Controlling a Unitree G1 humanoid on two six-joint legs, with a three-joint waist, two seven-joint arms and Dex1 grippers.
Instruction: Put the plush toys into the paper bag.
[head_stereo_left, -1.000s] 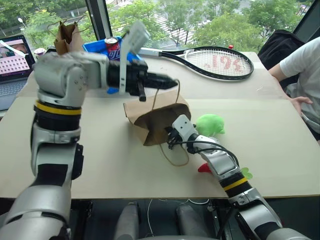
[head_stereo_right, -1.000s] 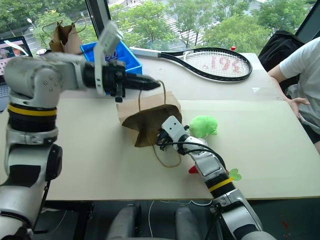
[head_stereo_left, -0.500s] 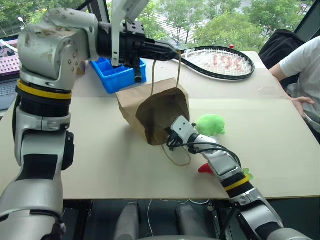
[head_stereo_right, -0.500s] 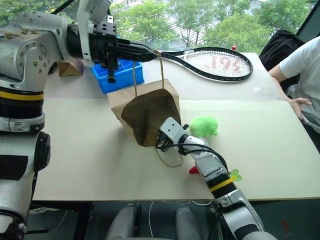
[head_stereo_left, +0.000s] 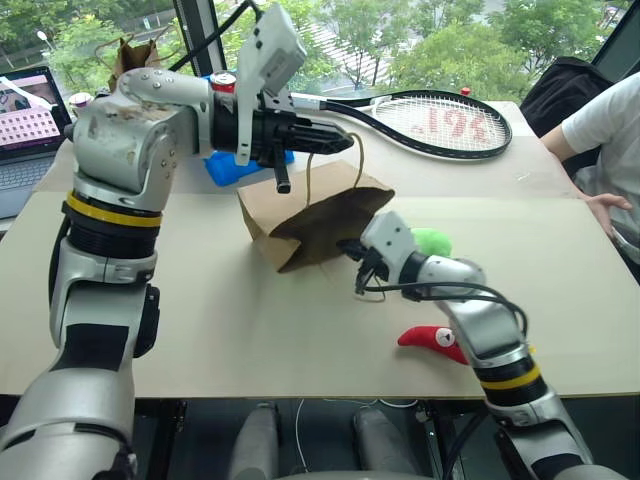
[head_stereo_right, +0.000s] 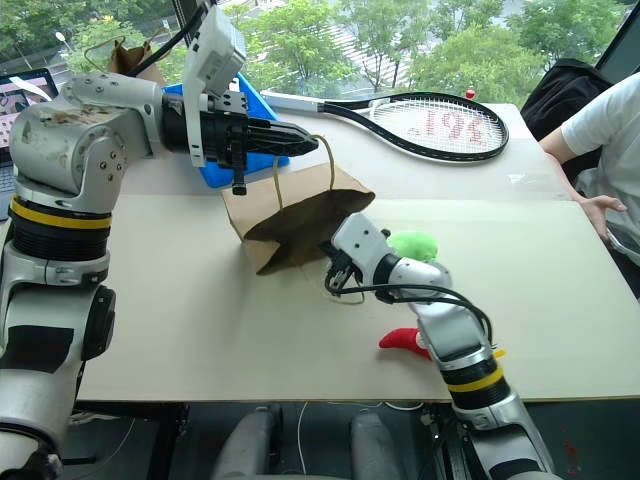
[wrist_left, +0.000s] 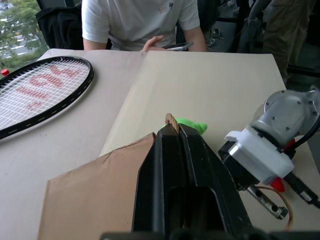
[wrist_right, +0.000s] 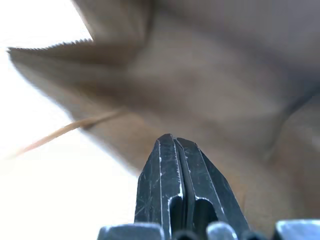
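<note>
At the table's far left corner sits a laptop (head_stereo_left: 25, 110) with a narrow darker paper bag (head_stereo_left: 130, 62) beside it, then a blue bin (head_stereo_left: 235, 165) half hidden by the arm. The left gripper (head_stereo_left: 345, 140) reaches across above the table's middle, its black fingers pressed together on a twine handle (head_stereo_left: 308, 180) of the wide kraft paper bag (head_stereo_left: 310, 215), which hangs from that loop with its mouth sagging toward the near edge and its base resting on the tabletop. Just right of the mouth, the right gripper (head_stereo_left: 358, 250) has its fingers closed on nothing I can make out, tips right at the bag's lower lip. Behind its wrist peeks the green plush (head_stereo_left: 432, 240), lying beside the bag; the red chili plush (head_stereo_left: 432, 338) lies nearer the front edge, under the right forearm, well clear of the bag. Neither toy is inside yet. Both look light, soft and squashy, so I'd judge a pinch across the middle of the body would hold; the bag is thin, creasy paper that folds shut unless propped, best taken by rim or handle. The table (head_stereo_left: 200, 320) is a pale, smooth, matte board. A tennis racket (head_stereo_left: 430, 122) lies along the far edge, a person (head_stereo_left: 610, 150) in a white shirt sits at the right end, and trees fill the windows behind.
</note>
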